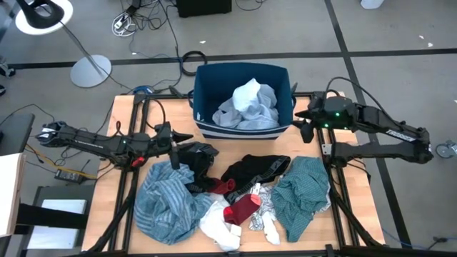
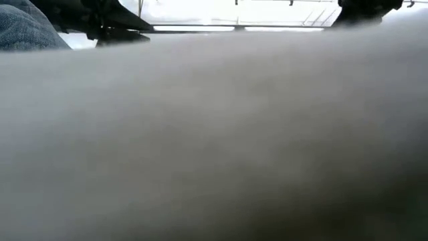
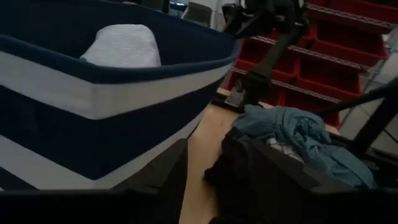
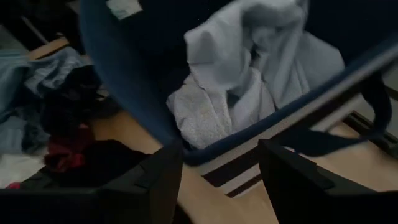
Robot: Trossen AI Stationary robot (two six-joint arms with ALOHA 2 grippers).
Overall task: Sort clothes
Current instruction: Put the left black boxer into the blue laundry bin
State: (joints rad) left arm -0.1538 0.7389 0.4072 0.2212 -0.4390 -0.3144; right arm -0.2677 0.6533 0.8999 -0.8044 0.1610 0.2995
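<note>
The clothes lie in a heap on the table's near half: a blue striped garment, a black one, a teal green one, dark red, white and black-and-white patterned pieces. White and light blue garments lie in the dark blue bin. My left gripper is open, raised at the bin's near left corner, with a black garment below its fingertips. My right gripper is open and empty at the bin's right wall. My left gripper stands open and about level, pointing toward the table's right, at the edge of the black garment. I cannot tell whether a finger touches it.
The bin with its white stripe stands at the table's far middle, between the two arms. The low view is filled by a grey blur close to the camera. Bare wood shows at the table's left side and near the right edge.
</note>
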